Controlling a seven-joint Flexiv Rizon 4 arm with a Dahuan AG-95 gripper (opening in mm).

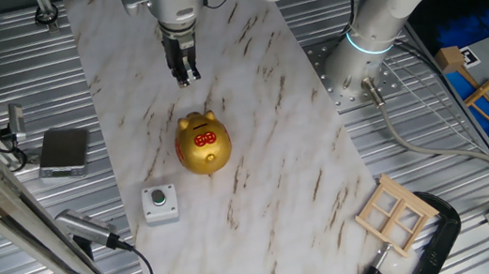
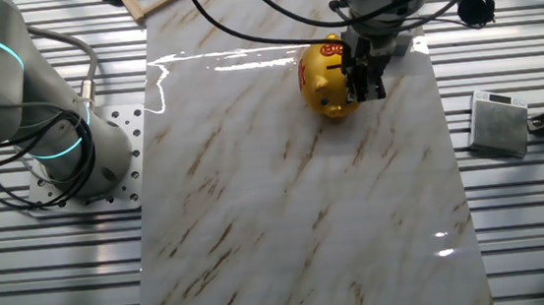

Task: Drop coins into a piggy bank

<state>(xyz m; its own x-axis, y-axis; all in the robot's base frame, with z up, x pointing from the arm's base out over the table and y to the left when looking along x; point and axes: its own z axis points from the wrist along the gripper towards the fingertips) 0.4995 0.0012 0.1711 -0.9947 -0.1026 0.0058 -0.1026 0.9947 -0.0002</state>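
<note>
piggy bank [image 1: 202, 144]: shiny gold, rounded, red markings, dark slot | surface [image 1: 298, 163]: marble | gripper [image 1: 184, 78]: jaws narrow, contents unclear

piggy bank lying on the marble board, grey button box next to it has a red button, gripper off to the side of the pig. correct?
Not quite: the grey button box has a green button, as one fixed view shows. The piggy bank does lie on the marble board, with the gripper off to its side.

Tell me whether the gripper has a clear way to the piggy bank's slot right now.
Probably yes. The gripper hangs above the marble board beside the piggy bank, nothing lies between them, and the slot faces up uncovered.
</note>
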